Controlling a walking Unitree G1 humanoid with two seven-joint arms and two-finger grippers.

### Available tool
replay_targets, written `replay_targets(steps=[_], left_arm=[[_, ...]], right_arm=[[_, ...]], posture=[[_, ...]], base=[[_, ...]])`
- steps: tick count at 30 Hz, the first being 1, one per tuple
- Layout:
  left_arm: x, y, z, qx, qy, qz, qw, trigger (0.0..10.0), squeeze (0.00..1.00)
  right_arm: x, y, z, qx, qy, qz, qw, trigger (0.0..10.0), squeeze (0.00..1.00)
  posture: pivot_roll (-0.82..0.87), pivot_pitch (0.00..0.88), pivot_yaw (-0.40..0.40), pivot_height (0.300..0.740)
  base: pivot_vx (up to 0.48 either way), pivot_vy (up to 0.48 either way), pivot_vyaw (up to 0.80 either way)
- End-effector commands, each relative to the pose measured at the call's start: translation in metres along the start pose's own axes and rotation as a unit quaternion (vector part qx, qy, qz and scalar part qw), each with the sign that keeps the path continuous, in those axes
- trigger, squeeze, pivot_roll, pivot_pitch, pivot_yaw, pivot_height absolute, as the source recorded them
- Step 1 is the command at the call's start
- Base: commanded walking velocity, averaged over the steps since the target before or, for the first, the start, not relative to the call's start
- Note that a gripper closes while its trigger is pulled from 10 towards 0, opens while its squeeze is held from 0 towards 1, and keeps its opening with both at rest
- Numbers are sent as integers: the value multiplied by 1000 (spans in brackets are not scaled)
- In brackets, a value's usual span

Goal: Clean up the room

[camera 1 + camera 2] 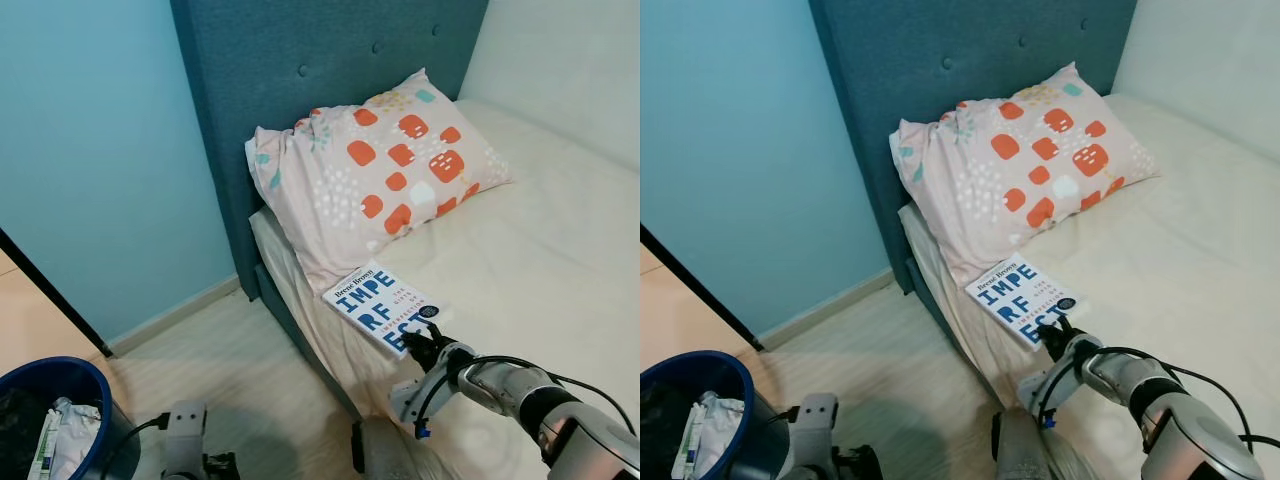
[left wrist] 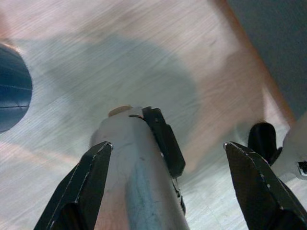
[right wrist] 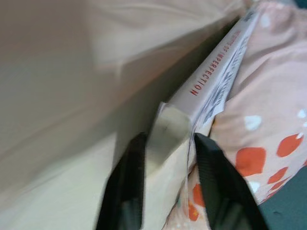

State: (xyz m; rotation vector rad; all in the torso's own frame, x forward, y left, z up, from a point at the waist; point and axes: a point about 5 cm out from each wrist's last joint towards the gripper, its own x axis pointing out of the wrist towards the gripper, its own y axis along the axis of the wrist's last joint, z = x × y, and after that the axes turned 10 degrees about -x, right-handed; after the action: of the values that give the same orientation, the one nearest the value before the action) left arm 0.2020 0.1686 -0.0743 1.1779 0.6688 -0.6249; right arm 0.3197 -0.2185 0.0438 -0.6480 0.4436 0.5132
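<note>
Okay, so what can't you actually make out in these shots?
- Book: its near corner and the last title letters are covered by the right gripper in the eye views; the wrist view gives only its edge.
- Bin: cut off by the frame edges in the eye views; its contents are too jumbled to name beyond white paper or packaging.
- Left gripper: open over bare floor in its wrist view; the arm is cut off in the eye views.

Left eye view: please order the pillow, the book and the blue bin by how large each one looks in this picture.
1. pillow, clearly the largest.
2. blue bin, though the frame edge cuts it off and it stands nearer the camera.
3. book, smallest, its near corner held in the right pincer.
</note>
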Motion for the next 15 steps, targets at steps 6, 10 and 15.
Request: replay_targets(steps=[6,10,15], left_arm=[[-9,-39,-7,-10,14,-80,997,10000,0],[-9,-39,-9,-9,15,-80,997,10000,0],[-9,-38,-8,-8,14,-79,997,10000,0]], right_arm=[[0,-4,1,0,3,-8,1000,10000,1000],[-2,-11,4,48,12,-10,999,10000,1000],[-4,-15,7,110,31,1,993,10000,1000]], posture=[[-183,205,-16,602],[-194,182,-12,602],[-198,164,-10,602]], base=[[0,0,0],[0,0,0],[0,0,0]])
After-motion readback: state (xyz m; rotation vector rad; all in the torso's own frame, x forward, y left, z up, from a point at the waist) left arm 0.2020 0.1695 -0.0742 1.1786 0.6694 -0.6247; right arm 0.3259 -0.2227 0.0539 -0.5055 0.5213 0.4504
